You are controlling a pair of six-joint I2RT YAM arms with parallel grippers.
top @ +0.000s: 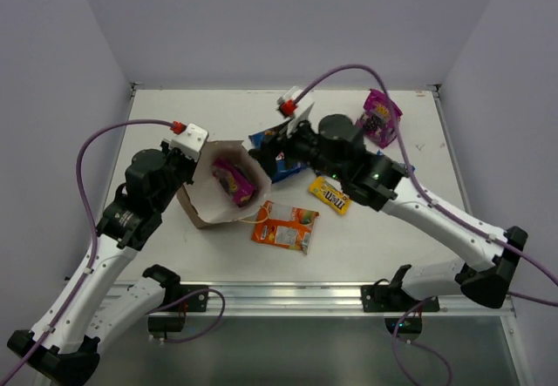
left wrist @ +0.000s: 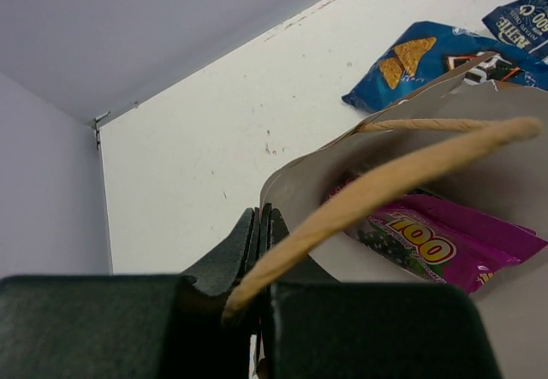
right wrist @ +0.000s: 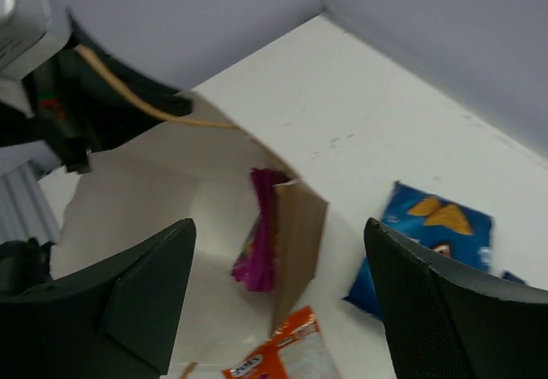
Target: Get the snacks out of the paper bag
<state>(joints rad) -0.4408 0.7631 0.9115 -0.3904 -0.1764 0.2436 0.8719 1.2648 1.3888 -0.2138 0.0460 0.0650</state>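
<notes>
The magenta pouch inside the paper bag reads "100". The yellow packet to the bag's right reads "m&m's". The far blue-white packet shows "ETTLE".

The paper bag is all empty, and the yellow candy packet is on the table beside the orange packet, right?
Not quite. The paper bag is not empty: a magenta pouch lies inside it, as the top external view shows. The yellow candy packet is on the table beside the orange packet.
</notes>
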